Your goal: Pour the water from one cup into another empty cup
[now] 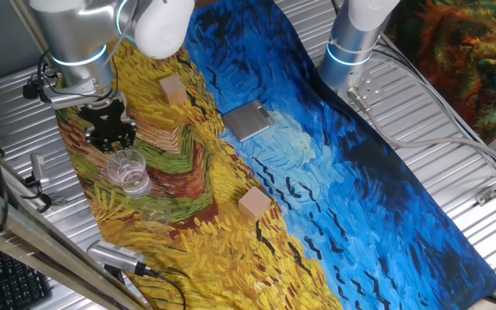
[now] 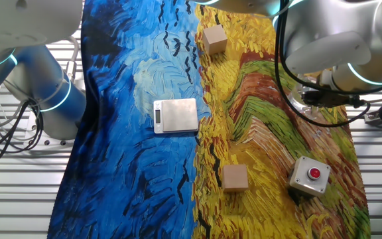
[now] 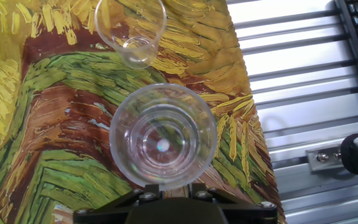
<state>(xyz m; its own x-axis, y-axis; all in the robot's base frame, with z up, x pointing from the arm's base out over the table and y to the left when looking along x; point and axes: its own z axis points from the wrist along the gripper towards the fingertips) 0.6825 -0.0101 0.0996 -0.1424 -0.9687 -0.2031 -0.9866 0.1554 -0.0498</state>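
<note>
Gripper at the rim of 1 clear plastic cup [image 3: 162,136], painted cloth [image 3: 61,155] below, grip state not discernible, second clear cup [image 3: 131,28] just beyond, pouring apparently not yet begun.

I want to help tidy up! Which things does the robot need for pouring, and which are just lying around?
Needed: near clear cup, far clear cup, tool.

Lying around: two wooden blocks, small scale, red button box.
</note>
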